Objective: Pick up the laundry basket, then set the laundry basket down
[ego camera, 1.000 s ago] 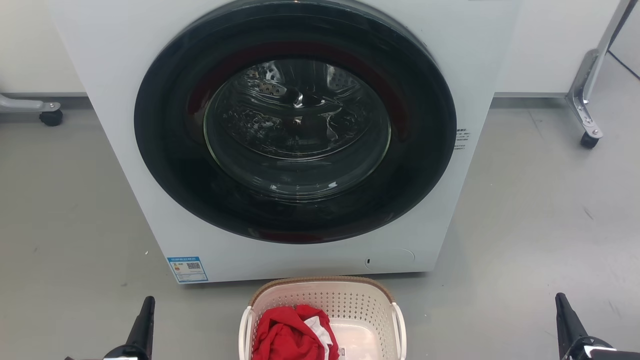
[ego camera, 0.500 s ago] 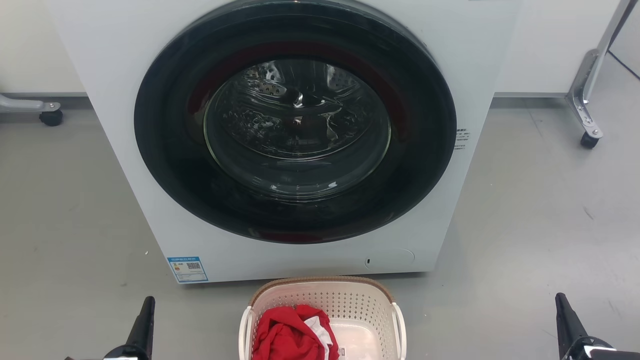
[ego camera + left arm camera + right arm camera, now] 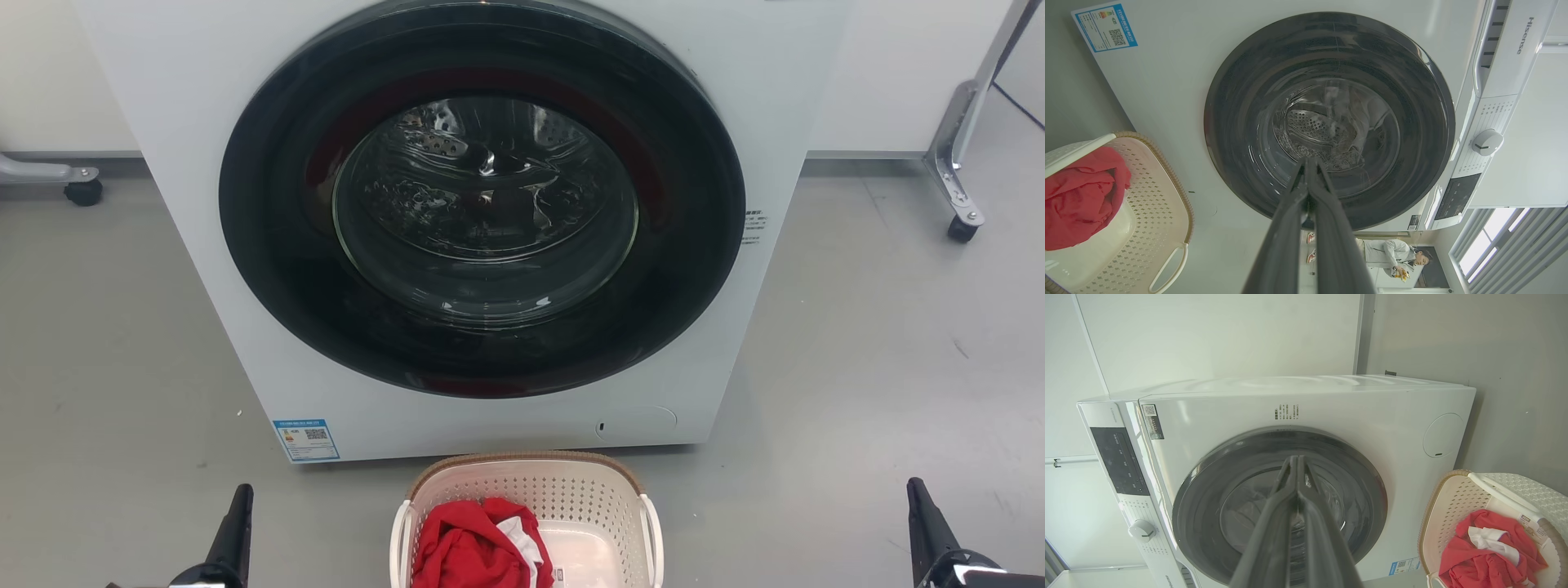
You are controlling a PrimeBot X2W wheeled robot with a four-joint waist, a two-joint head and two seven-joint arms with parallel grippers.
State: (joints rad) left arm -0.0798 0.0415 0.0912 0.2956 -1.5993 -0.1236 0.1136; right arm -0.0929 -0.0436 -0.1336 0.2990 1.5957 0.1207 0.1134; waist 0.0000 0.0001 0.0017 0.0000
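Jaws closed, empty, on left gripper (image 3: 1308, 161) and right gripper (image 3: 1295, 458); laundry basket (image 3: 575, 490) cut off below

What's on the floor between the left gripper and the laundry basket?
Nothing: head view shows bare grey floor between the left gripper and the laundry basket.

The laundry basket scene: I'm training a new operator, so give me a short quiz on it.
1. True or false: the washing machine has its door shut.
2. What lies in the laundry basket? A) a red garment B) blue towels C) nothing
3. Does the left gripper or the right gripper touch the basket?
Key: 1 true; 2 A; 3 neither, both are shut and stand apart from it, one on each side.
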